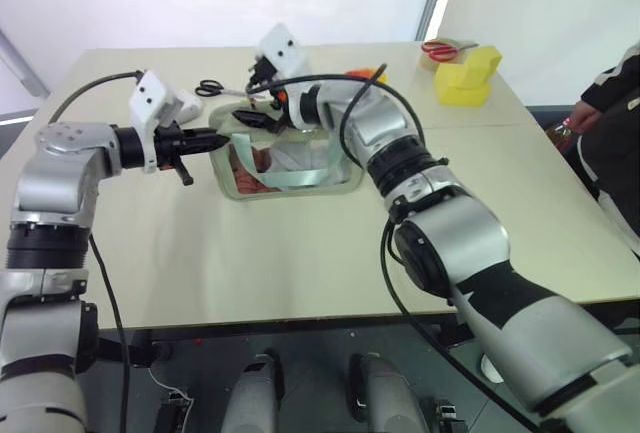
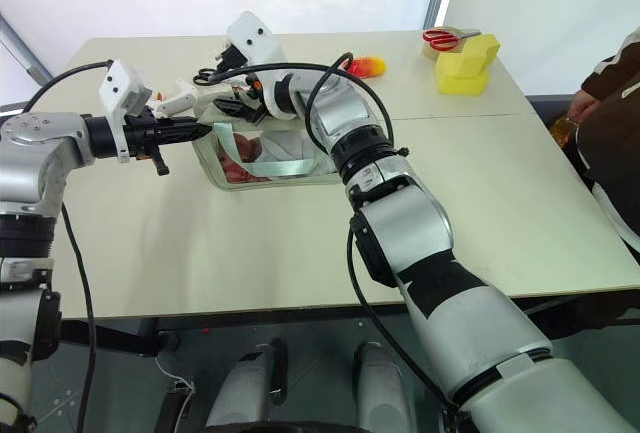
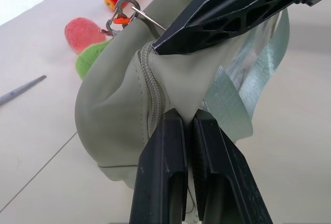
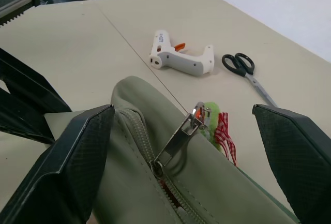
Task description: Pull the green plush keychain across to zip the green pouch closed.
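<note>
- Sage-green fabric pouch with a clear window lies mid-bench; it could drag or tip if the pull outruns its anchor.
- Left gripper, fully closed, pinches the pouch's end fabric (a thin hold that may slip).
- Right gripper stands wide open, holding nothing, straddling the zipper.
- Lime-green fuzzy plush keychain hangs off the pull, beyond the pouch's edge; closing now might catch the slider instead.

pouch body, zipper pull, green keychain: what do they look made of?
Pouch: looks like matte sage fabric or soft faux leather; it folds and creases, with stitched seams. Its front window looks like clear plastic, showing the contents inside.
Zipper pull: looks like metal; a thin grey tab with a dull shine.
Keychain: looks like plush; a fuzzy, lime-green surface with no shine.
</note>
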